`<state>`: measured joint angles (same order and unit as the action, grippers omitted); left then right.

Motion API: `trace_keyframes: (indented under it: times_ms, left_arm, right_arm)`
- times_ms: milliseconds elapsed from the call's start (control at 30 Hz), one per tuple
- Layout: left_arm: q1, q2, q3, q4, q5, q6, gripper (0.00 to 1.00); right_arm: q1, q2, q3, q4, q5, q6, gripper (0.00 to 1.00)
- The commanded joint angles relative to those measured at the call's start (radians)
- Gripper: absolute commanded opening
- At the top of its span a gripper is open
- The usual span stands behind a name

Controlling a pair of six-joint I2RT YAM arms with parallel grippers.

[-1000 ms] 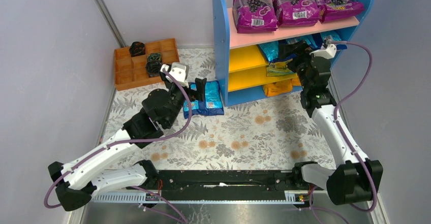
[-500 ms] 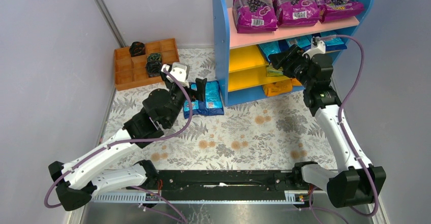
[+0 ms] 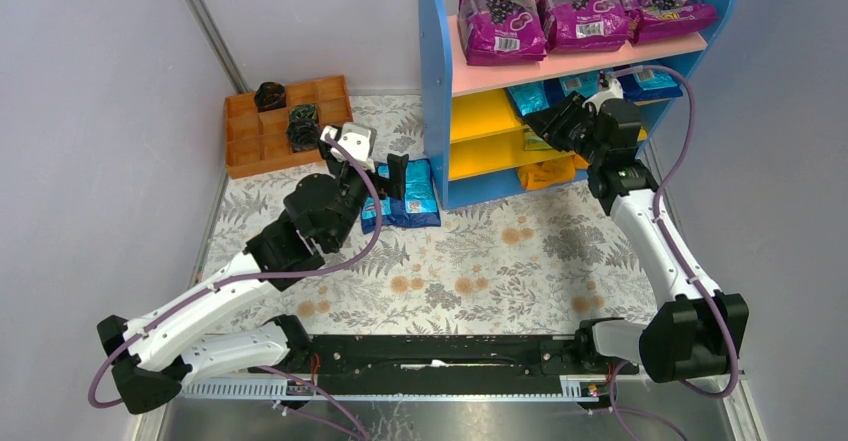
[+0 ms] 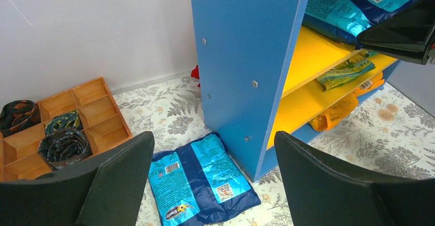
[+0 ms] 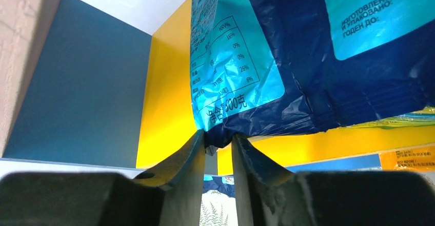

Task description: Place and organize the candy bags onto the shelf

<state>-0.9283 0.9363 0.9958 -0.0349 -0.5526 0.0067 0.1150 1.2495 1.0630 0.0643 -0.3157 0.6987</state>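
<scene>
The right gripper (image 5: pixel 218 136) pinches a blue candy bag (image 5: pixel 308 57) by its corner on a yellow board (image 5: pixel 164 98) of the shelf (image 3: pixel 435 81), seemingly to straighten it, while the wide-open left gripper (image 4: pixel 213 141) hovers above another blue bag (image 4: pixel 202 180) on the mat (image 4: pixel 384 149).

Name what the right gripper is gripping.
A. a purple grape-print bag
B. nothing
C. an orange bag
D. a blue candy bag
D: the right wrist view shows the right gripper pinching the lower edge of the blue candy bag between its fingertips.
</scene>
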Motion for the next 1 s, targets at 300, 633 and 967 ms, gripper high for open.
trace_keyframes:
  times_ms: [300, 633, 967]
  left_arm:
    - [0.001, 0.002, 0.005, 0.036, -0.012, -0.004, 0.91]
    - [0.003, 0.032, -0.008, 0.051, -0.046, 0.004, 0.94]
    - [0.004, 0.216, 0.058, -0.040, -0.129, -0.082, 0.94]
  right_arm:
    - [-0.003, -0.032, 0.003, 0.090, 0.006, -0.019, 0.62]
    - [0.022, -0.331, -0.290, -0.025, -0.184, -0.176, 1.00]
    - [0.409, -0.159, -0.690, 0.538, -0.029, -0.017, 1.00]
